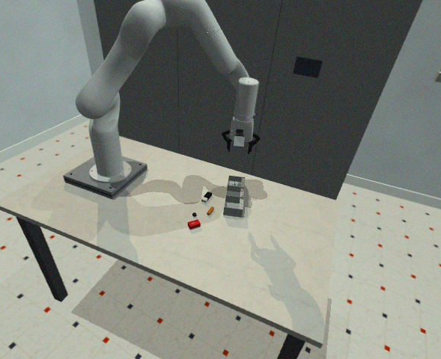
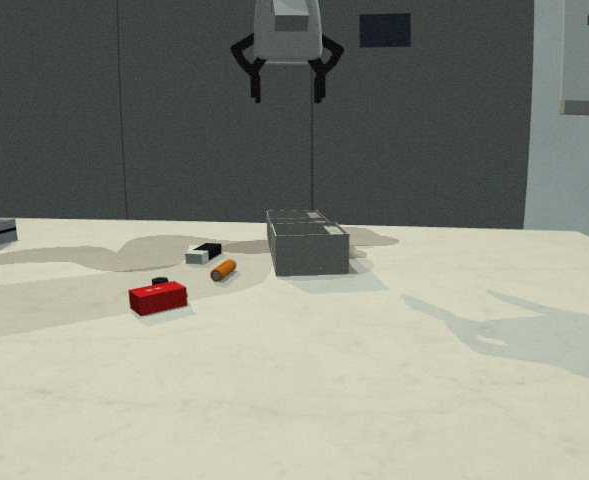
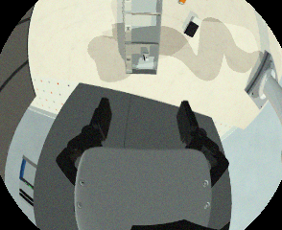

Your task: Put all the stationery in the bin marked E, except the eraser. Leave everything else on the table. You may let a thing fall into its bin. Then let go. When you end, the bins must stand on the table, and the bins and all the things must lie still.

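My gripper hangs high above the far end of a row of grey bins, open and empty; it also shows in the front view and the wrist view. The bins stand in a line on the table; the wrist view shows a small pale thing inside the nearest bin. Left of the bins lie a black-and-white block, an orange cylinder, a small black knob and a red box. I cannot read the bins' letters.
The arm's base plate stands at the table's far left. A dark cabinet wall rises behind the table. The table's front and right parts hold only shadows.
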